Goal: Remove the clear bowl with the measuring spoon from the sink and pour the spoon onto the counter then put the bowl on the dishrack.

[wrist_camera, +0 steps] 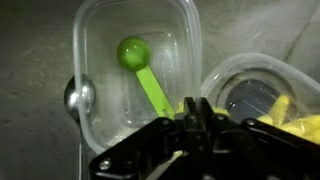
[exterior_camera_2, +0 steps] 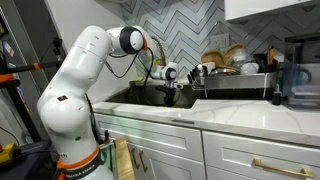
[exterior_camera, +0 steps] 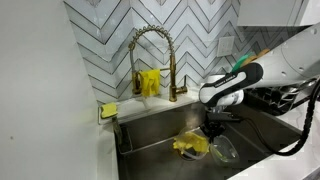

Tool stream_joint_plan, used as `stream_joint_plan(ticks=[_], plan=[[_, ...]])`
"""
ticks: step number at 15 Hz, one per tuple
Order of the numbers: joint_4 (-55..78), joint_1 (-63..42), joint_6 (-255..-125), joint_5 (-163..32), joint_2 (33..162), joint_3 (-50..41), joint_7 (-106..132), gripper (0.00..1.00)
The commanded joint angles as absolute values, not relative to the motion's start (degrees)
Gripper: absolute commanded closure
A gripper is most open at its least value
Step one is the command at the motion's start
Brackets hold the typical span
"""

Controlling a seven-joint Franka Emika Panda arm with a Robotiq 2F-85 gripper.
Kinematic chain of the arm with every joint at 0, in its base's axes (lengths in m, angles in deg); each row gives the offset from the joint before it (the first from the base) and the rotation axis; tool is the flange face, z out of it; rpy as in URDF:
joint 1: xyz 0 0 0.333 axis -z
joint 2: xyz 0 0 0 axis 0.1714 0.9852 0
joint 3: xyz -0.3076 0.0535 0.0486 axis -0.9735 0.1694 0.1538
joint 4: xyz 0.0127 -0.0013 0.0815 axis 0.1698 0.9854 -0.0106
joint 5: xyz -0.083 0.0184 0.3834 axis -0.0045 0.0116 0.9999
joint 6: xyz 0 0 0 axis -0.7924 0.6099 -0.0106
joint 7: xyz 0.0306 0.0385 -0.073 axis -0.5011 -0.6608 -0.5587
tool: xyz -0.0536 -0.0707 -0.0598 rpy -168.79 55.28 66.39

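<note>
**Wrist view, left to right.** The metal spoon lies on the sink floor (wrist_camera: 30, 90), at the left wall of the clear bowl (wrist_camera: 105, 45). The bowl is square with rounded corners and stands upright on the sink floor. The green measuring spoon (wrist_camera: 150, 80) lies inside it, head toward the far wall and handle slanting toward the gripper (wrist_camera: 198, 118). The gripper's fingers stand narrow, almost together, at the bowl's near right corner; they pinch the rim. To the right, a second clear container (wrist_camera: 250, 95) lies just beside the bowl, with a yellow item (wrist_camera: 295, 125) at its right edge.

**Exterior views, left to right.** In an exterior view, a yellow sponge (exterior_camera: 108, 110) rests on the counter edge. The gold faucet (exterior_camera: 150, 55) arches over the sink basin (exterior_camera: 150, 135), and the gripper (exterior_camera: 212, 128) reaches down into it. In an exterior view, the white arm (exterior_camera_2: 85, 70) extends to the sink, and the dishrack (exterior_camera_2: 235, 85) stands on the counter (exterior_camera_2: 250, 115) to the right, already loaded with dishes.
</note>
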State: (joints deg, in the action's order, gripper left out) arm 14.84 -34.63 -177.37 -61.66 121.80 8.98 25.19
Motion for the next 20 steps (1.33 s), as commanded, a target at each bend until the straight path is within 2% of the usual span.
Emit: stream_joint_plan(ticks=[1,8,10,11,19,20], plan=[[14.18,-36.97,-170.76,-64.65,117.12,7.74,30.13,0.98],[10.83,-40.75,-158.59,-71.79,108.62,8.72,36.22,0.98],[9.73,-39.53,-159.95,-70.76,110.14,9.56,34.88,0.98],[9.52,-39.75,-159.69,-70.98,109.21,9.80,35.05,0.93],[9.50,-39.32,-159.75,-70.89,110.24,9.71,34.99,0.93],[9.38,-39.19,-160.58,-71.04,109.70,9.98,33.72,0.98]])
